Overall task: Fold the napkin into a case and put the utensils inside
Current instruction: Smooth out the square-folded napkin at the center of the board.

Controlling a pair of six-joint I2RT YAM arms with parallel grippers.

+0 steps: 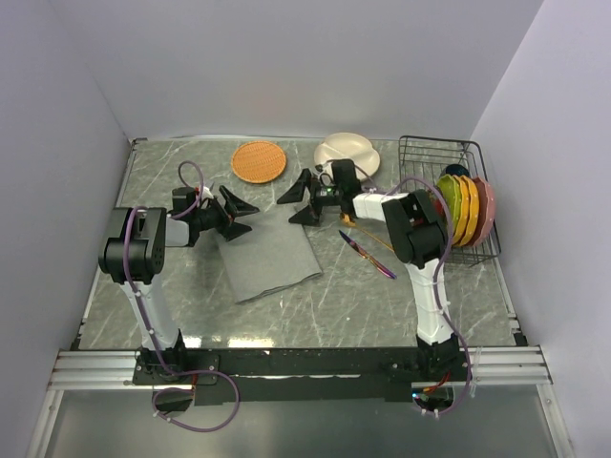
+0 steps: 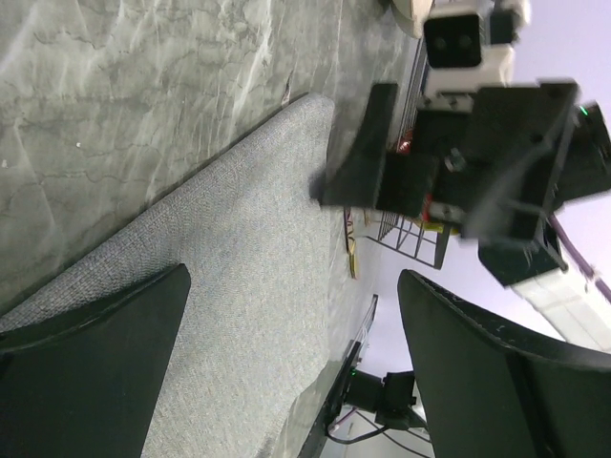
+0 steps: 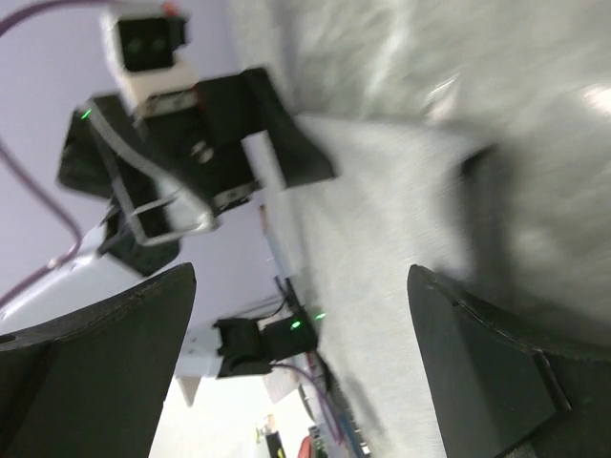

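Grey napkin [image 1: 267,256] flat on counter [image 1: 382,305], maybe folded once; both jaws apart, empty, at its far corners. Folding step. Next: pinch edge, fold over.

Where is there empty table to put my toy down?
Bare table lies between the napkin and the near edge, and left of the orange mat. Crowded: left gripper and right gripper at the napkin's far edge, knife beside it, plate rack right.
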